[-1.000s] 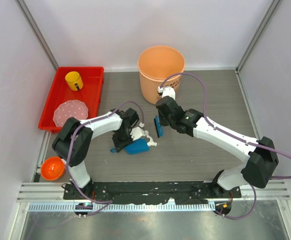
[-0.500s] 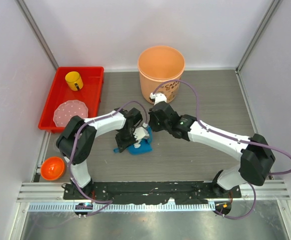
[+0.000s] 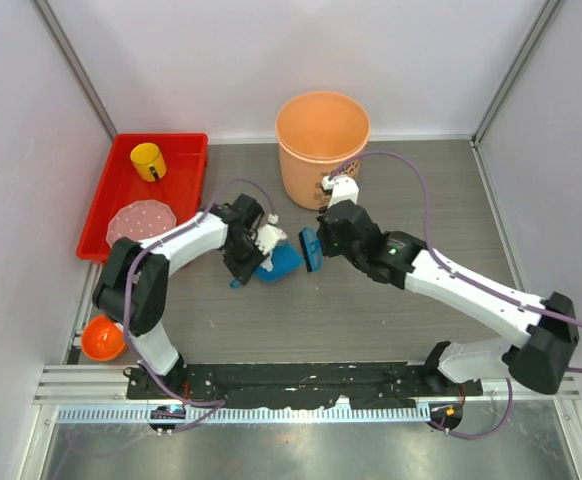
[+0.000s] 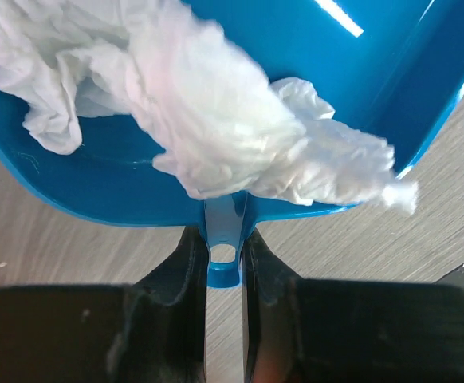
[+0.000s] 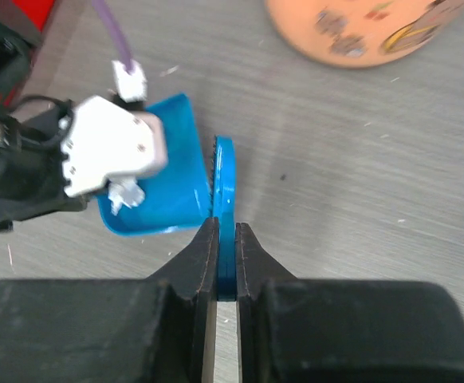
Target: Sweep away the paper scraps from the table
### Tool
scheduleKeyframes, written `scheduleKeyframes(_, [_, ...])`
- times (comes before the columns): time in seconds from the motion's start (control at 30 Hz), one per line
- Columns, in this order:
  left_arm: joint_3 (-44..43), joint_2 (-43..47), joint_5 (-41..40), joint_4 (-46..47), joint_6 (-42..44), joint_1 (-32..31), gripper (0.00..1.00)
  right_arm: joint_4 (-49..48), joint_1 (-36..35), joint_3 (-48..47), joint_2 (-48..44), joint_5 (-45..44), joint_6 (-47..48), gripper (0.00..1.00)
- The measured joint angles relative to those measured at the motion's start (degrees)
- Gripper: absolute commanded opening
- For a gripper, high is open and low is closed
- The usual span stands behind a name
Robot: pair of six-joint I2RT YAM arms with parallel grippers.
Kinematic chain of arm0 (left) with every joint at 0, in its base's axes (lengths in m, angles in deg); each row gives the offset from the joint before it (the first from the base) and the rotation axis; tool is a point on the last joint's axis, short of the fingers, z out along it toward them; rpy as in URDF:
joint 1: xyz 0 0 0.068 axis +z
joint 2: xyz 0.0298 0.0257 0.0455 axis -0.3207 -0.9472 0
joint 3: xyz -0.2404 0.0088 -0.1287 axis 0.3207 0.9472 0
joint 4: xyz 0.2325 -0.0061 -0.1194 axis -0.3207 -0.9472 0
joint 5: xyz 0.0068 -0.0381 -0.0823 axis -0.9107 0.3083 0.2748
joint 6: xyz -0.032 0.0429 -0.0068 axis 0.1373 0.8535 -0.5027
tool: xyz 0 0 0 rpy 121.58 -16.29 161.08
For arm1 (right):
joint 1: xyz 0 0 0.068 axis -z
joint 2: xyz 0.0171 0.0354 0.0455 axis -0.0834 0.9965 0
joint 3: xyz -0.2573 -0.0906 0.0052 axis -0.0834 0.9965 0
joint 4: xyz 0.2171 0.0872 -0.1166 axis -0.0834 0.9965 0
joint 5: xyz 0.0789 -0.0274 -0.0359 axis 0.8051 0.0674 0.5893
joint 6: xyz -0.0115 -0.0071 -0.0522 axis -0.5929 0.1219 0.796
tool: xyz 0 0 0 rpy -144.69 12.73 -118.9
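- Nearest, at the left edge of the table [image 3: 351,320], sits an orange bowl [image 3: 104,337], well apart from the work and no part of it.
- Mid-table, the left gripper [image 4: 222,249] has its fingers pressed onto the thin handle of the blue dustpan [image 4: 296,48], and the pan looks tipped up off the wood.
- The paper scraps [image 4: 216,128] lie bunched together inside that pan. One tail of paper hangs over its right lip, so it could drop if the pan is jolted.
- Just right of the pan, the right gripper [image 5: 226,239] pinches the blue brush [image 5: 224,167] on edge. The brush stands beside the pan's open mouth, close to it, though I cannot tell whether they touch.
- From above I can make out no loose wads on the bare wood around the two tools. A few pale specks show in the right wrist view, too small to name.
- Judged from this, the gathering step looks done or nearly so, and the step in hand is carrying the load away.
- Farther back stands the orange bucket [image 3: 296,175], mouth open, just beyond both tools. It seems the likely place to empty the pan.
- That move calls for keeping the pan level until it is over the rim, tilting only then, and holding the brush clear of the left arm's path.
- Far left, the red tray [image 3: 176,175] holds a yellow cup and a pink plate.
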Motion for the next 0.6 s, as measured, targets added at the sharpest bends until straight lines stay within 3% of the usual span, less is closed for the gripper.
scheduleKeyframes(0.2, [-5.4, 2.8, 2.8, -0.6, -1.1, 9.4, 0.00, 4.7, -0.1, -2.8, -10.2, -9.6, 2.9, 0.01])
scheduleKeyframes(0.37, [-15.0, 3.0, -0.2, -1.7, -1.7, 11.8, 0.00, 7.3, 0.3, -2.8, -15.5, -15.4, 4.6, 0.01])
scheduleKeyframes(0.47, [-24.6, 2.5, -2.6, -3.1, -2.5, 12.1, 0.00, 8.2, 0.5, -2.5, -15.6, -16.7, 5.3, 0.01])
scheduleKeyframes(0.6, [-47.5, -4.2, -4.3, -6.6, -4.3, 12.3, 0.00, 9.7, 1.0, -1.5, -15.6, -17.0, 5.9, 0.01])
